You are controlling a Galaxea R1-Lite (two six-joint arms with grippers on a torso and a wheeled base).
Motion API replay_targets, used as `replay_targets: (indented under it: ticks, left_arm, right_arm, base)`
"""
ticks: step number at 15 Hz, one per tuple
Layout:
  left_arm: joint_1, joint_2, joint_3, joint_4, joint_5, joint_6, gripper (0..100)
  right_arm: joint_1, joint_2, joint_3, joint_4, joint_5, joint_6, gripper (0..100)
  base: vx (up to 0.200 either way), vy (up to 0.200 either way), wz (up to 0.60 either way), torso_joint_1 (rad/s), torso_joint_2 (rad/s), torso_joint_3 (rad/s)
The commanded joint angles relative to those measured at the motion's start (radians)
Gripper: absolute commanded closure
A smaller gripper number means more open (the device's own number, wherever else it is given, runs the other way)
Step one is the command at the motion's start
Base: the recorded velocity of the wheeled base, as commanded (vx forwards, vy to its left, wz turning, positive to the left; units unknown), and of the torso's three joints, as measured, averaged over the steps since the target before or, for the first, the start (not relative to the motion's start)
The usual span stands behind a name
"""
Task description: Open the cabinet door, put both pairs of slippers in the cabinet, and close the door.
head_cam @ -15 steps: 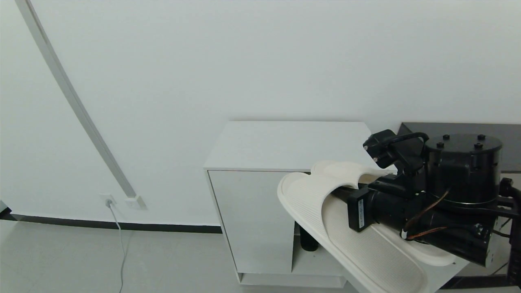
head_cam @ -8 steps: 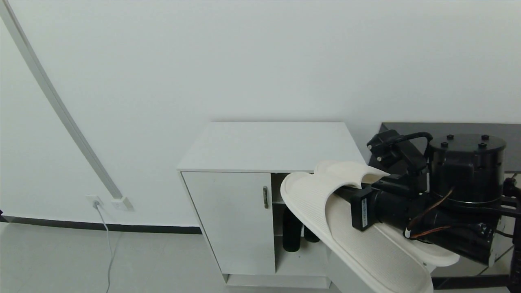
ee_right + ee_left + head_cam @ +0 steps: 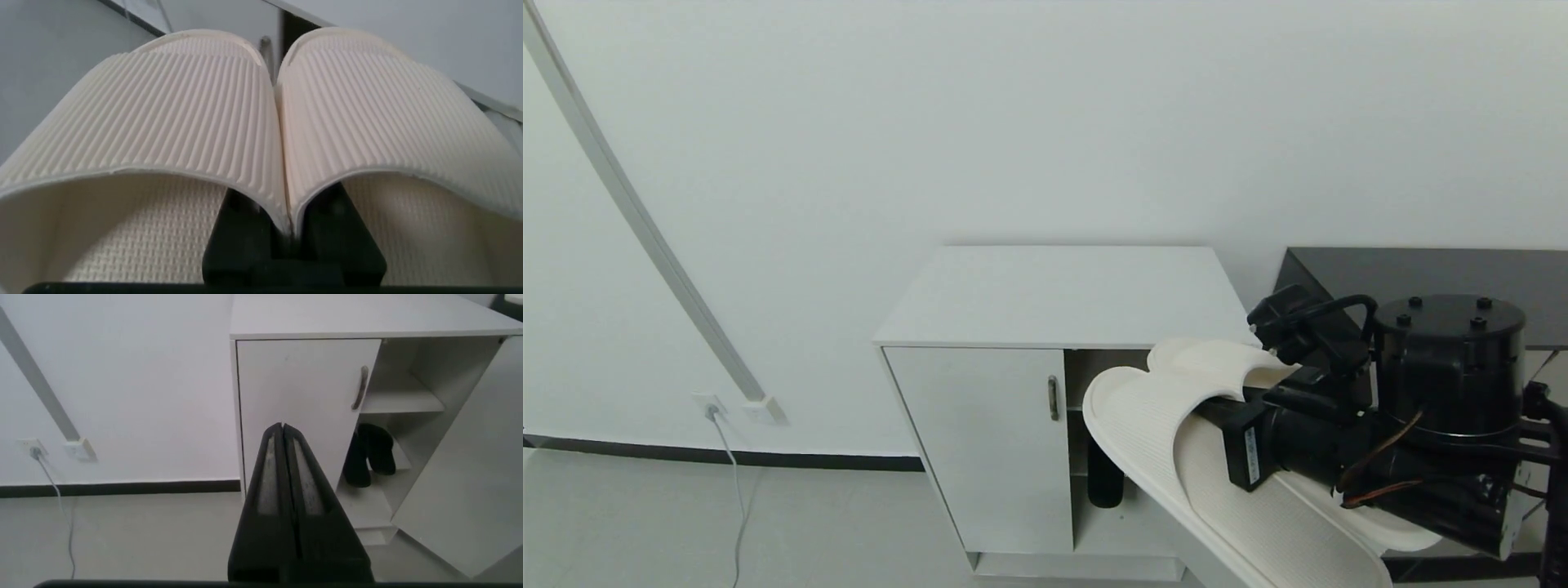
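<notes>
Holding cream slippers (image 3: 1152,425) clamped in right gripper (image 3: 288,245), just before cabinet (image 3: 1054,294) | left gripper (image 3: 283,469) pinched shut, empty | done: door (image 3: 478,457) open, dark pair (image 3: 370,453) apparently inside, lower compartment | left: stow cream pair, close door
</notes>
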Motion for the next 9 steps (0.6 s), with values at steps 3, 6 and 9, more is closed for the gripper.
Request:
replay_targets:
  ticks: [3,6,9]
  left_arm:
    - [-0.001,0.001,0.0,0.001,0.0,0.0,100]
    - [-0.001,0.001,0.0,0.001,0.0,0.0,100]
    - [-0.001,0.001,0.0,0.001,0.0,0.0,100]
  right_arm:
    - [0.009,0.004,0.007,-0.001,0.003,0.0,100]
    - [0.011,0.004,0.007,-0.001,0.003,0.0,100]
    - [0.014,0.004,0.007,-0.001,0.004,0.0,100]
  base:
    - [0.0,0.0,0.0,0.0,0.0,0.0]
    - [0.0,0.0,0.0,0.0,0.0,0.0]
    - [0.0,0.0,0.0,0.0,0.0,0.0]
